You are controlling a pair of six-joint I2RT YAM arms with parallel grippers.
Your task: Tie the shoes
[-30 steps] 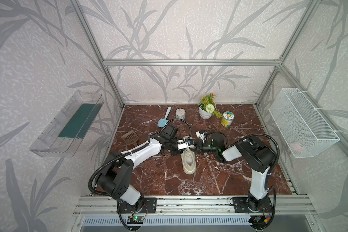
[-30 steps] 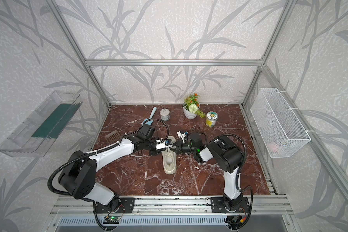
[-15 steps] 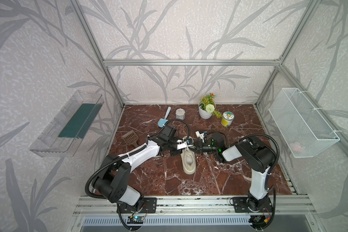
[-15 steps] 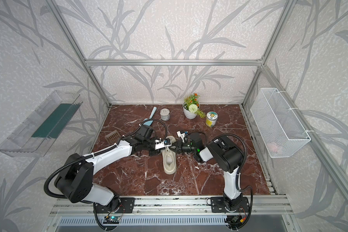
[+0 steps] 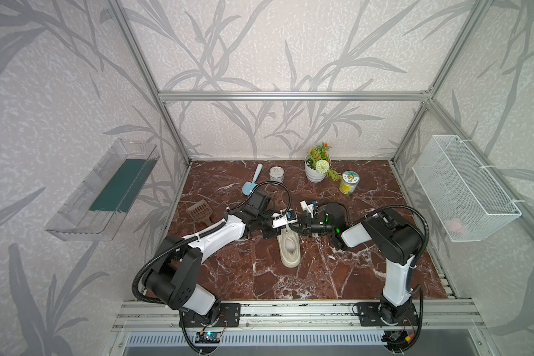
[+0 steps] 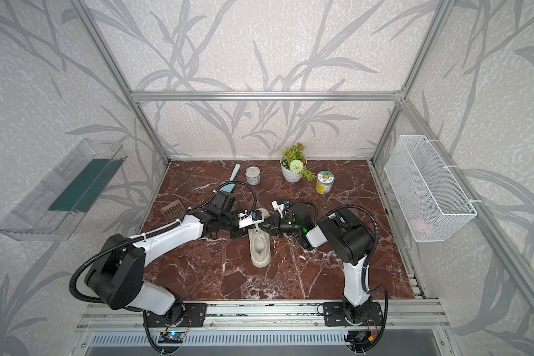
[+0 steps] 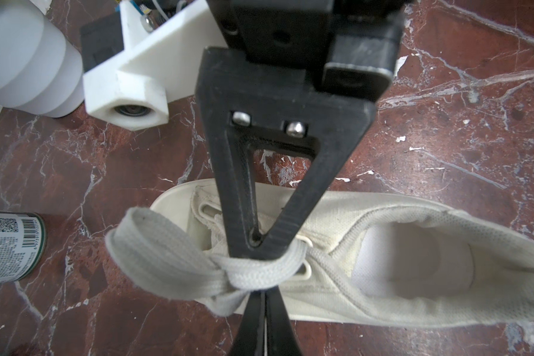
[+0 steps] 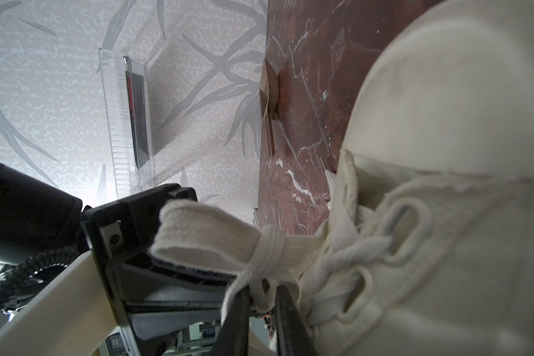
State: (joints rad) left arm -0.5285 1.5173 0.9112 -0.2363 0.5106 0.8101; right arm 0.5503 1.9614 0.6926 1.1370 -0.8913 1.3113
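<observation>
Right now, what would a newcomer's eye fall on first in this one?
A cream sneaker lies in the middle of the table, where the left gripper and right gripper meet tip to tip over it. Up close, the left is shut on the lace beside a fat loop; the right's jaws stand slightly apart around it.

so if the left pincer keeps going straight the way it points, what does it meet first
The lace knot lying at the tips of the left pincer, and just behind it the right pincer, though depth there is unclear.
</observation>
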